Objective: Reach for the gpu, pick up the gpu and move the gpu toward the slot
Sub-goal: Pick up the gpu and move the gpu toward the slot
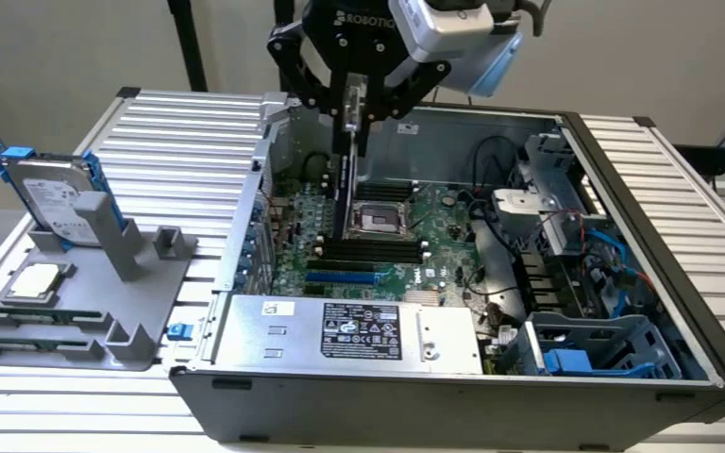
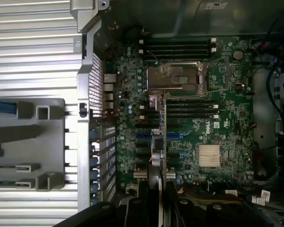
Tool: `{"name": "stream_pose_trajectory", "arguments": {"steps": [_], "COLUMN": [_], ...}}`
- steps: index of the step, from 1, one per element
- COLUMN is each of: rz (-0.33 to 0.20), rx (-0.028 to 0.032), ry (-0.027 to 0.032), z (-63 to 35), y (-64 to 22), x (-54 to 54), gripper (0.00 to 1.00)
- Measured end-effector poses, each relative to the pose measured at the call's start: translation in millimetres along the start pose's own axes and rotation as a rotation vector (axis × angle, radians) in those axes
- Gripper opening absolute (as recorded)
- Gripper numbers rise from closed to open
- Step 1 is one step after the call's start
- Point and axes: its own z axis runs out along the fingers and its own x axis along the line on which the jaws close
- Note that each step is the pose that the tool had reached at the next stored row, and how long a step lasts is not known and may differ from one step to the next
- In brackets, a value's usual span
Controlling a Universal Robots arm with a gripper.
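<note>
Between the clamped fingers (image 1: 337, 99) of the gripper (image 1: 358, 118), gpu (image 1: 348, 175) hangs edge-on over motherboard (image 1: 438, 255); thin, stiff, light, fragile—grip top edge.

Robotics lab or test bench: ribbed aluminium counter (image 1: 186, 113), opened PC case (image 1: 463, 387) exposing its motherboard (image 2: 199, 118), grey parts fixture (image 1: 110, 283) with a hard drive (image 1: 54, 193), plain wall behind.

wall (image 1: 665, 47): plain, pale beige | table (image 1: 186, 123): ribbed silver aluminium slats | light: even, soft | black pole (image 1: 190, 42) stands behind the table
</note>
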Motion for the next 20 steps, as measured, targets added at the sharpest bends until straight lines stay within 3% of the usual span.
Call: {"name": "stream_pose_trajectory", "arguments": {"steps": [10,20], "rz": [0.000,-0.007], "rx": [0.0002,0.0016], "ry": [0.0000,0.0000], "z": [9.0,13.5], "y": [16.7,23.6], "x": [-32.1,-41.6], "gripper": [0.26,0.26]}}
